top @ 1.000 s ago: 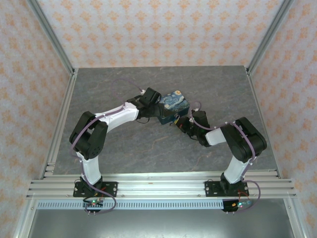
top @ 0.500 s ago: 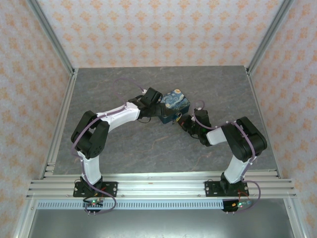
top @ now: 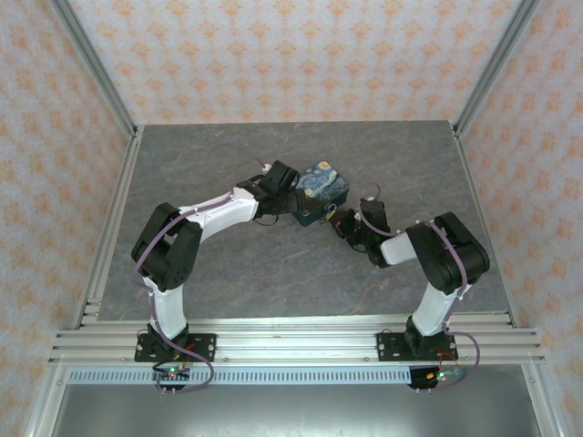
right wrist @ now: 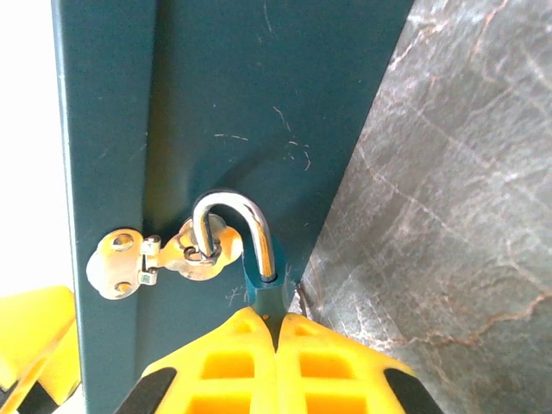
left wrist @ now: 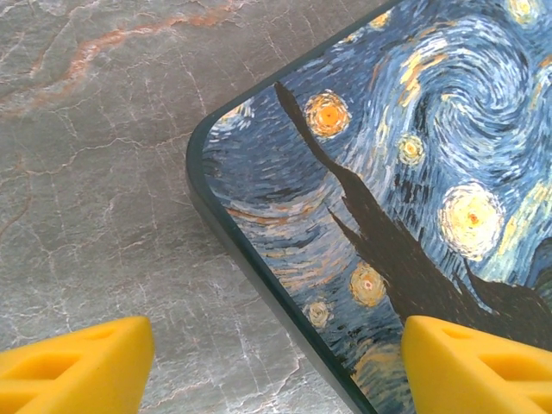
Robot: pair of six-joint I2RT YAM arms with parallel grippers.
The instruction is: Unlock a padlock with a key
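Right wrist view: padlock [right wrist: 263, 250] hangs from brass-coloured hasp [right wrist: 164, 254] on dark side wall of painted box [right wrist: 259, 103], dead ahead of right fingers [right wrist: 269, 332]. Shackle end points away, teal body at tips; long axis in line w/ fingers. Right fingers pressed shut, tips at lock's body end; key betw. pads or not, can't tell. Left fingers [top: 295, 194] spread wide, astride box's lid corner. Box approx mid-desk [top: 228, 264], lock on side facing near-right corner. R arm nearer; next prob. twist about that axis.
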